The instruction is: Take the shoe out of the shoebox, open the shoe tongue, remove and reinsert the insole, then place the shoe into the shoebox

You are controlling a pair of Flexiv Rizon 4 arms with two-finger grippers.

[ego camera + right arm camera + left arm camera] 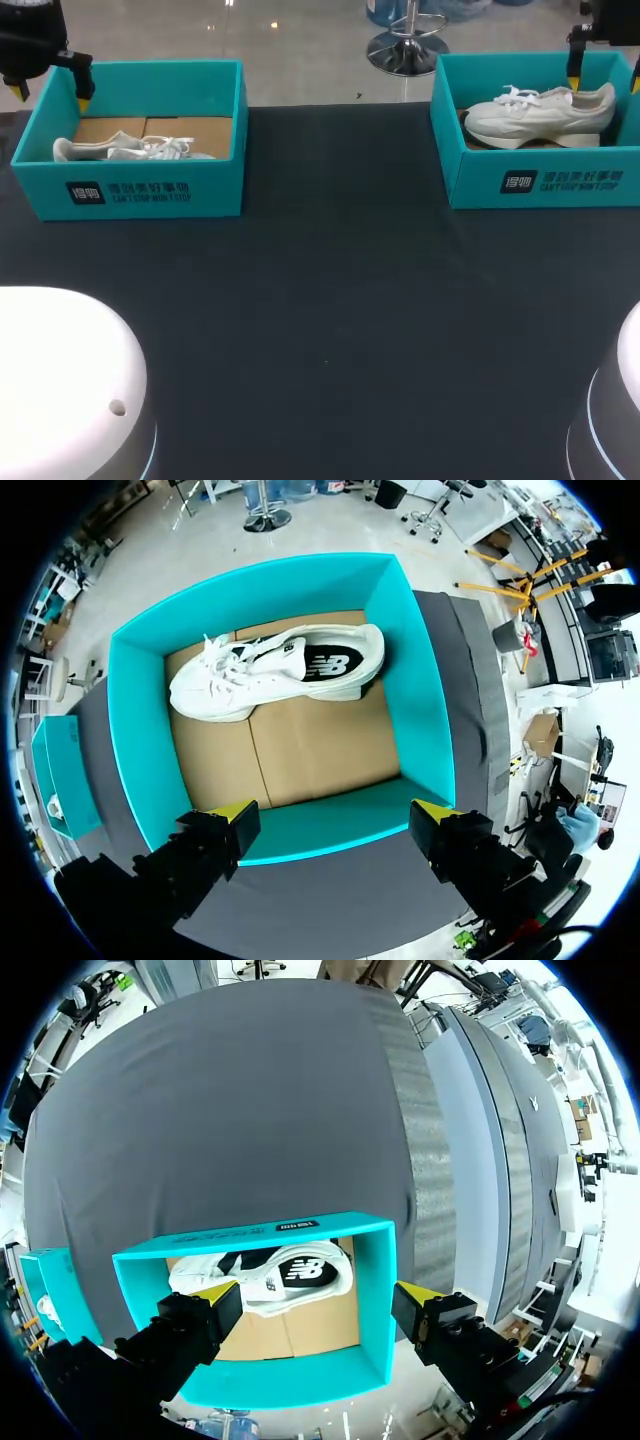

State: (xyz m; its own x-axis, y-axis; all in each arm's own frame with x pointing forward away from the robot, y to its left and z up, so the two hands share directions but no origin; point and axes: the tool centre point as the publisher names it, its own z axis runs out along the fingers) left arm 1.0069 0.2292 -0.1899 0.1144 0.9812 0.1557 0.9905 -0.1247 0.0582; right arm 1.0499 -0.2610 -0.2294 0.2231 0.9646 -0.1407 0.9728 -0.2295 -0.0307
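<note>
- The white left arm base [60,380] and right arm base [615,410] rise at the near edge of the dark surface [330,300].
- At the surface's far left corner stands the left shoebox [140,190], teal, with a white left shoe [120,150] lying inside it.
- At the surface's far right corner stands the right shoebox [545,180], and a white right shoe [270,670] rests inside it against the far wall.
- The right shoe's dark insole [325,665] is seated inside it, and its laces [222,652] lie across the tongue.
- The left end effector [318,1295] hovers above the surface's far left corner, over its box. Its fingers are apart and hold nothing.
- The right end effector [335,810] hovers above the surface's far right corner, over its box. Its fingers are also spread wide and empty.
- My judgement is that no step shows as done. Both shoes are in their boxes, and no tongue looks opened.
- On that reading every step is left to do: lifting a shoe out, opening the tongue, pulling and refitting the insole, and boxing the shoe.
</note>
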